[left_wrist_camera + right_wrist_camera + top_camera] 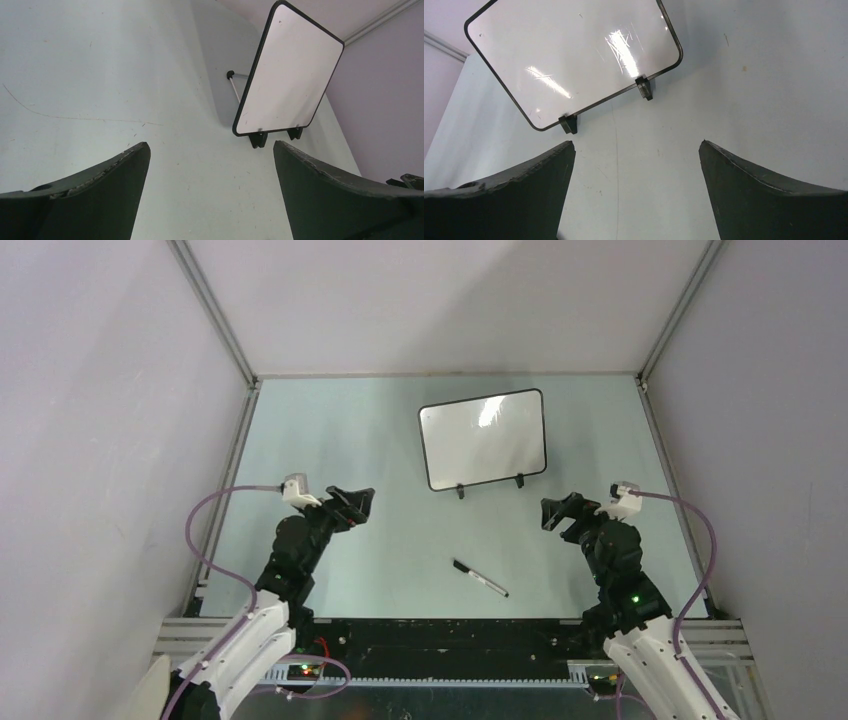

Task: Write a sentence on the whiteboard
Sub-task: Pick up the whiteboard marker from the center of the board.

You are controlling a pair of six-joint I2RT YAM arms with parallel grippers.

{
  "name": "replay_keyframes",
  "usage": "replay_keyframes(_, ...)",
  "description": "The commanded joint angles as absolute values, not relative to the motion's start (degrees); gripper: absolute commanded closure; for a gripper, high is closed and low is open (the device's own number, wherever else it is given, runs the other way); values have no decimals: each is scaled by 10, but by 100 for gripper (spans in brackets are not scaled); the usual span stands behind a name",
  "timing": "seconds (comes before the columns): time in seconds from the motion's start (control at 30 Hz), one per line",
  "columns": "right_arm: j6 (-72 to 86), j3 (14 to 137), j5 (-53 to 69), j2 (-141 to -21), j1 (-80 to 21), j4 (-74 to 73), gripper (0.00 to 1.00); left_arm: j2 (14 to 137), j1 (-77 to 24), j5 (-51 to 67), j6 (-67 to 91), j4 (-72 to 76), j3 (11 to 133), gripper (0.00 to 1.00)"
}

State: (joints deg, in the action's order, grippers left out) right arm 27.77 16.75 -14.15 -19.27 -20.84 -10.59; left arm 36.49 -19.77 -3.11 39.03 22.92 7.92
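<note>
I have both arms held raised at the near side of the table [380, 440]. The left gripper [358, 506] is released with its jaws spread wide, and so is the right gripper [556, 514]. Neither one holds or touches anything.

The whiteboard [483, 438] stands upright on its two small black feet toward the far side, right of centre and well apart from both grippers. Its face is tilted toward me and carries only glare streaks, so I judge that no writing has begun.

The next move turns on the marker [480, 578]. It lies flat on the bare table between the two arms, nearer to me than either set of fingers. Its long axis runs diagonally, with the black end pointing far-left and the pale barrel trailing near-right. By my reading the right gripper is the closer one. The pen sits inward of it and back toward the bases, so that arm would have to draw back and swing left to reach it.

Neither wrist camera shows the marker. Both look ahead at the board between their open fingers. I see no tray, cup or holder anywhere.
</note>
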Motion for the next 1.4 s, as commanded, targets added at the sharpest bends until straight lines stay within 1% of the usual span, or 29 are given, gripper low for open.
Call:
replay_keyframes(0.0,266,166,-145,-191,-210,-89,1,369,-200,-32,394,244,93,1)
replay_keyframes(0.13,267,165,-131,-196,-210,-80,1,374,-200,-13,393,261,89,1)
replay_keyframes(0.43,262,161,-114,-198,-210,-73,1,371,-200,-14,391,262,86,1)
replay_keyframes(0.57,239,157,-2,-211,-211,-49,4,374,-201,-10,390,264,87,1)
replay_keyframes(0.6,241,158,34,-219,-214,-47,7,375,-201,-6,384,264,89,1)
replay_keyframes(0.63,244,160,47,-222,-216,-49,9,375,-200,14,381,265,90,2)
replay_keyframes(0.67,248,160,64,-229,-224,-53,10,375,-200,20,375,266,91,2)
replay_keyframes(0.73,250,158,80,-238,-245,-61,12,374,-200,26,374,268,90,3)
replay_keyframes(0.87,249,165,78,-257,-321,-94,13,376,-201,29,375,272,88,3)
replay_keyframes(0.97,251,182,33,-280,-411,-126,15,381,-201,44,375,282,88,3)
replay_keyframes(1.0,252,192,19,-287,-449,-145,17,385,-201,50,375,285,88,3)
replay_keyframes(1.13,265,214,-69,-353,-547,-179,26,398,-201,71,374,297,91,3)
replay_keyframes(1.23,282,226,-118,-403,-598,-186,33,412,-200,95,374,309,96,5)
replay_keyframes(1.27,287,231,-140,-429,-619,-188,37,418,-201,107,374,316,96,5)
replay_keyframes(1.37,290,260,-171,-479,-650,-199,40,433,-201,126,374,325,99,6)
